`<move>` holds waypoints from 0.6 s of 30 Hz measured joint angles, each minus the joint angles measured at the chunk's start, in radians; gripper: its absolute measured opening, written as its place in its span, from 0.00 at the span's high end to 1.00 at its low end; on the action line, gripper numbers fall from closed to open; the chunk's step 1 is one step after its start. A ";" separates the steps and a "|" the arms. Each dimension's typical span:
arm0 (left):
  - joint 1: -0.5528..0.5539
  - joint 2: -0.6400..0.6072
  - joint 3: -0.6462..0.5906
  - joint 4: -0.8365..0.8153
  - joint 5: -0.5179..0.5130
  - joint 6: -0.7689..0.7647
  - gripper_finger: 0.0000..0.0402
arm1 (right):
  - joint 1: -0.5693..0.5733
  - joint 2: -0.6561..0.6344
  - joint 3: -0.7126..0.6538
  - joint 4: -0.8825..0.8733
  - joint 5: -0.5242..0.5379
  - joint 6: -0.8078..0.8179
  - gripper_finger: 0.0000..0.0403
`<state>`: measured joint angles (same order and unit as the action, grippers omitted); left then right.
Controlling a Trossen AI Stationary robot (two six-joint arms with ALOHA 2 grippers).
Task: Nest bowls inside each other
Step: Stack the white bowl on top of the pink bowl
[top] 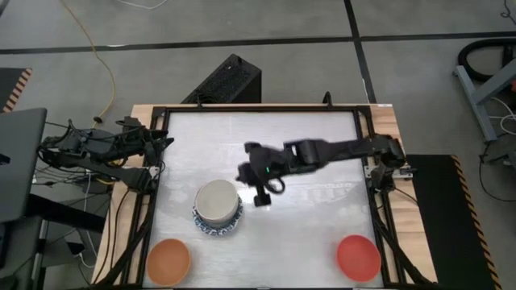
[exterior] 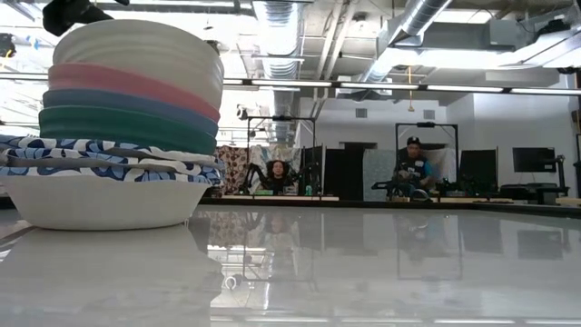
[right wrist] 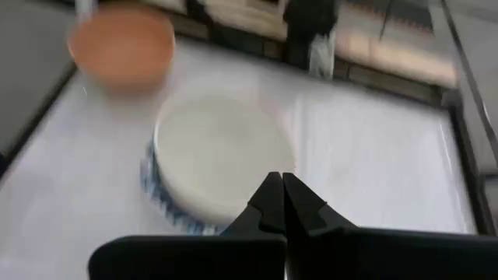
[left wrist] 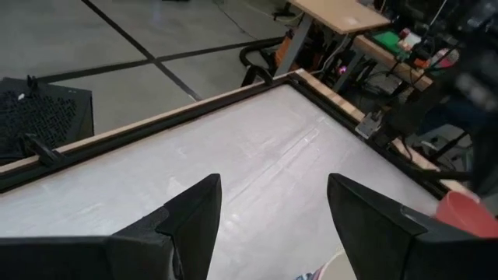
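We count seven nested: stack of round bowls, cream on top (top: 217,211). Outstanding: plain orange bowl (top: 168,260) and plain red bowl (top: 358,257), both well apart from the stack. Right gripper (top: 260,198) beside stack, jaws clenched empty; left gripper (left wrist: 272,210) jaws released.

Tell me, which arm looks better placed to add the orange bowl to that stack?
Probably the left. The plain orange round bowl sits at the table's near-left corner, on the side where the left gripper waits open. The right gripper is shut, empty, beside the stack of nested bowls.

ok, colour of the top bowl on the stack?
Cream top bowl, clearest in the low view.
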<state>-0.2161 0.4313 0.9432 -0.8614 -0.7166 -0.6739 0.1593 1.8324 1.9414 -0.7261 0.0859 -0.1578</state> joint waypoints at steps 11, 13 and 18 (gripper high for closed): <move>0.000 0.000 0.000 0.017 -0.012 0.008 0.44 | 0.023 -0.212 -0.613 0.806 0.110 0.196 1.00; 0.000 0.000 0.000 0.017 -0.014 0.000 0.44 | 0.029 -0.177 -0.678 0.907 0.104 0.232 1.00; 0.000 0.000 0.000 0.016 -0.031 -0.001 0.44 | 0.048 -0.088 -0.701 1.109 0.103 0.267 1.00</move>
<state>-0.2161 0.4311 0.9432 -0.8451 -0.7474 -0.6753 0.2075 1.7448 1.2405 0.3827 0.1892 0.1091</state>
